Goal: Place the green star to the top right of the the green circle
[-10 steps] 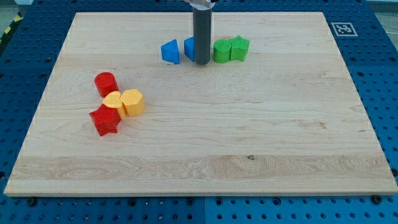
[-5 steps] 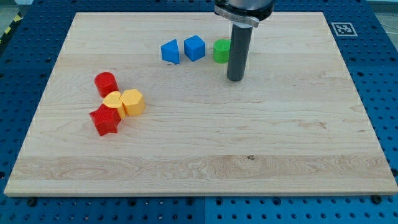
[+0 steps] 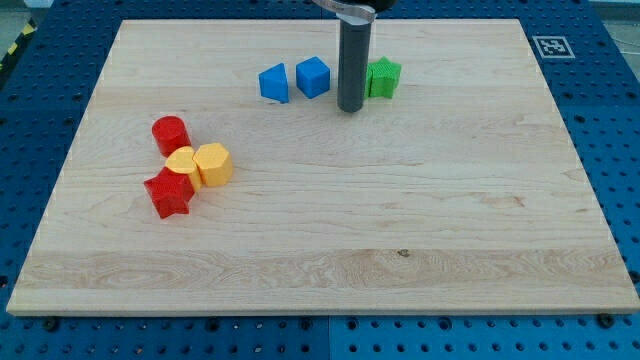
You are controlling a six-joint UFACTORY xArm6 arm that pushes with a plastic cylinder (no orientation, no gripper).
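Note:
The green star (image 3: 384, 77) lies near the view's top, right of centre. The green circle is hidden behind my dark rod, just left of the star. My tip (image 3: 350, 109) rests on the board just below and left of the green star, to the right of the blue cube (image 3: 313, 76).
A blue triangular block (image 3: 273, 83) lies left of the blue cube. At the view's left a red cylinder (image 3: 170, 133), a yellow heart-shaped block (image 3: 181, 160), a yellow hexagon (image 3: 213, 164) and a red star (image 3: 168, 193) sit clustered. The wooden board (image 3: 450, 220) lies on a blue perforated table.
My tip swung from beside the blue cube down and right below the green blocks, then back left and up. It now covers the green circle and the green star shows again.

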